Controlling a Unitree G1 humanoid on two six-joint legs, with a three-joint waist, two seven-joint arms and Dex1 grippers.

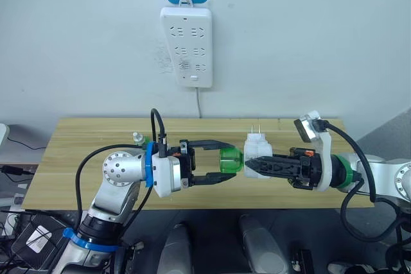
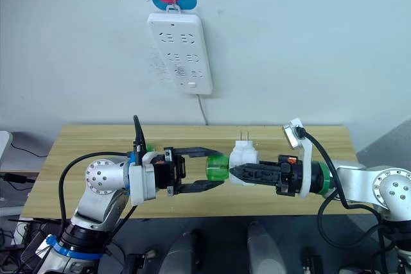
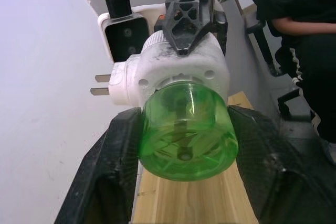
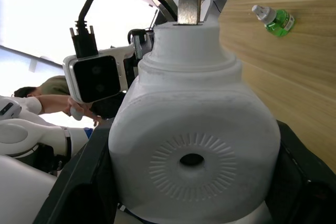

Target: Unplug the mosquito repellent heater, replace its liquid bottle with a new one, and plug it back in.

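The heater (image 1: 256,152) is plain white with a sunburst pattern around its hole, its bottle (image 1: 230,160) see-through green, the spare bottle (image 4: 274,20) green with a white cap, worktop (image 1: 90,133) pale wood grain.

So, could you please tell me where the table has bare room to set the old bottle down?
The table's back strip and right half lie bare. The new bottle occupies the back left. The middle front is bare too, under the grippers: left gripper holds the bottle, right gripper the heater.
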